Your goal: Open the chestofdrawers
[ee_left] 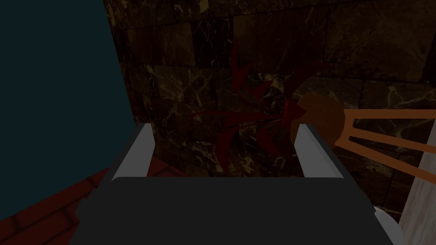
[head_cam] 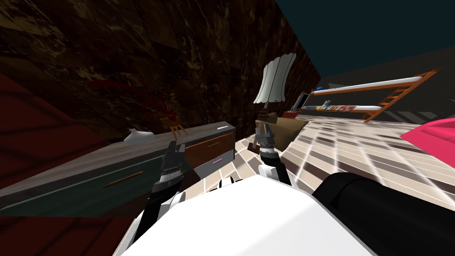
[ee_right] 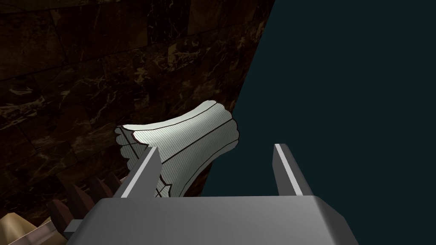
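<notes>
A low chest of drawers (head_cam: pixel 133 155) with a grey top stands against the dark marble wall, slanting across the head view. Its fronts are a dark green drawer (head_cam: pixel 89 189) with a thin orange handle (head_cam: pixel 123 179), a brown drawer (head_cam: pixel 209 147) and a grey drawer (head_cam: pixel 214 163) with a pink handle. My left gripper (head_cam: pixel 176 148) hovers in front of the chest, between the green and brown fronts, fingers (ee_left: pixel 139 149) open and holding nothing. My right gripper (head_cam: pixel 267 128) is raised further right, near the lamp, also open (ee_right: pixel 217 168).
On the chest's top sit a white object (head_cam: pixel 137 136) and a small orange stand with a red plant (head_cam: pixel 173 119). A white-shaded lamp (head_cam: pixel 275 80) stands on the tiled floor. A bunk bed (head_cam: pixel 369 98) lies far right, a pink object (head_cam: pixel 433 135) at the edge.
</notes>
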Robot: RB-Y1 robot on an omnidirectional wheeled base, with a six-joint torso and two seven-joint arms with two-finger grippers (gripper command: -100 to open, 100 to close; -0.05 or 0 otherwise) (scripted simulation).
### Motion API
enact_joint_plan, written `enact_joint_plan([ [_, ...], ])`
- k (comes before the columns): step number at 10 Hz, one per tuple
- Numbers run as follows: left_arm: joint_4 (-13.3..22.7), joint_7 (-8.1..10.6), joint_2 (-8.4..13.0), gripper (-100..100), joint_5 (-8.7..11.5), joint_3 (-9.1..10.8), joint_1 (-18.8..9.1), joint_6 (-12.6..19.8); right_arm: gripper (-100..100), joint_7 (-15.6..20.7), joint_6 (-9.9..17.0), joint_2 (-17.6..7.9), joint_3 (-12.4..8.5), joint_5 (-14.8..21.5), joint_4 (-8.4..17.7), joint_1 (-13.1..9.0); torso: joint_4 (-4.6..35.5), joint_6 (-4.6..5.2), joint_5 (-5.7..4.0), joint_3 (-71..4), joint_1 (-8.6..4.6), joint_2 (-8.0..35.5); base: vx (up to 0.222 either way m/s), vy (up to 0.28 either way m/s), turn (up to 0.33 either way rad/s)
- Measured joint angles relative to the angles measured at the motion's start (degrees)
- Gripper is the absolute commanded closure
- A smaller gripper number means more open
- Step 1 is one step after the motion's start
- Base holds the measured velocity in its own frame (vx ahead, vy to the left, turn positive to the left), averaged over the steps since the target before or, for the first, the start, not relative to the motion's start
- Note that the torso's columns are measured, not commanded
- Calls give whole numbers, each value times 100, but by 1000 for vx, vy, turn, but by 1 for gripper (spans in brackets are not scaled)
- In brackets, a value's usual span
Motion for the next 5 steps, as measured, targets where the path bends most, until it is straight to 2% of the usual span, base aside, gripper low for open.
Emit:
enact_joint_plan([
  [5,727,-37,226,-100,-6,110,-158,-122,0,0,0,0,0,0,0,0,2,0,1,3,2,5,51,-39,16],
])
